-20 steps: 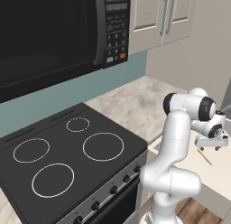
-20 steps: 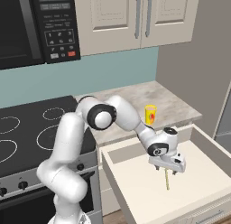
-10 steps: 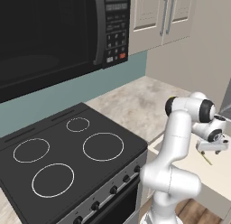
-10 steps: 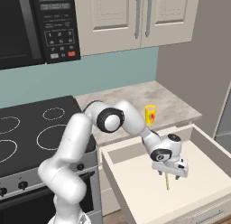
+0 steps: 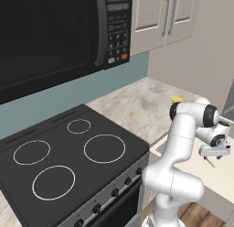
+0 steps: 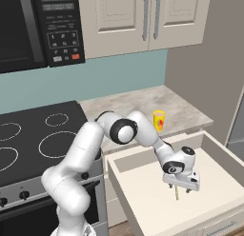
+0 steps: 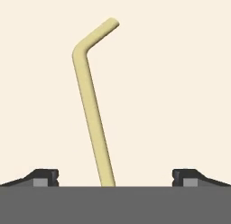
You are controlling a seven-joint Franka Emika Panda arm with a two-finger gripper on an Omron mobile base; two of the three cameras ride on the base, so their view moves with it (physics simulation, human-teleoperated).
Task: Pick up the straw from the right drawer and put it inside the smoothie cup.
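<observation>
Pincer (image 6: 181, 185) hangs low inside the right drawer (image 6: 143, 192), its jaws spread wide apart and holding nothing; from the hand camera the two dark fingertips (image 7: 45, 175) sit at 8 and 4 o'clock with the one straw (image 7: 92, 114) lying on the pale floor between them, clear of both. One straw, one smoothie cup (image 6: 159, 121), one drawer, one arm. That straw has a bent end angling off toward 1 o'clock in the hand camera; its lower end is cut off by the grey gripper body at the bottom of the picture. In the right base picture just a short yellowish length pokes out below the gripper at 6 o'clock, the rest hidden under the hand; from the left base camera the gripper (image 5: 215, 154) covers part of it too. Cup stands upright on the stone counter (image 6: 138, 102), at 12 o'clock from the drawer's back wall, well apart from the gripper. Drawer floor is bare and open on every side of the straw; walls rise at the back and right, and the front edge runs out of the picture. Four burner rings mark the black stove (image 5: 68, 153), and one microwave (image 5: 55, 34) hangs above it. Cup's red marking is too small to make out.
</observation>
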